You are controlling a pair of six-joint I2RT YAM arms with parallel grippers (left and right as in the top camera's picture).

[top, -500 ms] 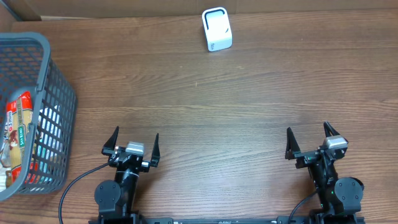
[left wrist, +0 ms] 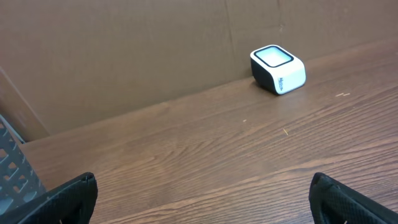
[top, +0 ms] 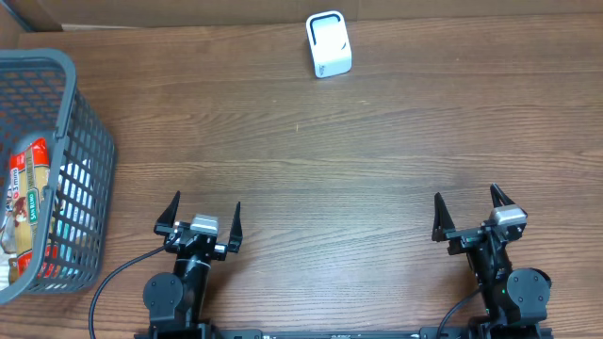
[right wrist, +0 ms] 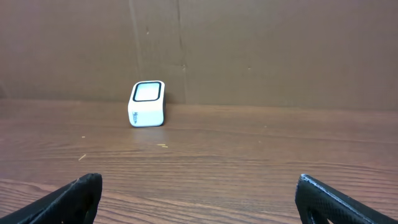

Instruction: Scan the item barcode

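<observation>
A small white scanner (top: 329, 44) with a dark-rimmed window stands at the table's far edge; it also shows in the left wrist view (left wrist: 278, 68) and the right wrist view (right wrist: 147, 103). Packaged items lie in the grey mesh basket (top: 73, 89) at the left, the clearest being a red and beige pack (top: 26, 193). My left gripper (top: 205, 209) (left wrist: 202, 186) rests near the front edge, open and holding nothing. My right gripper (top: 466, 202) (right wrist: 198, 186) sits at the front right, also open with nothing in it. Both are far from the scanner.
A brown cardboard wall (right wrist: 249, 43) runs behind the scanner along the table's back edge. The basket's mesh corner (left wrist: 9, 162) shows at the left of the left wrist view. Wood-grain tabletop (top: 330, 160) lies between the grippers and the scanner.
</observation>
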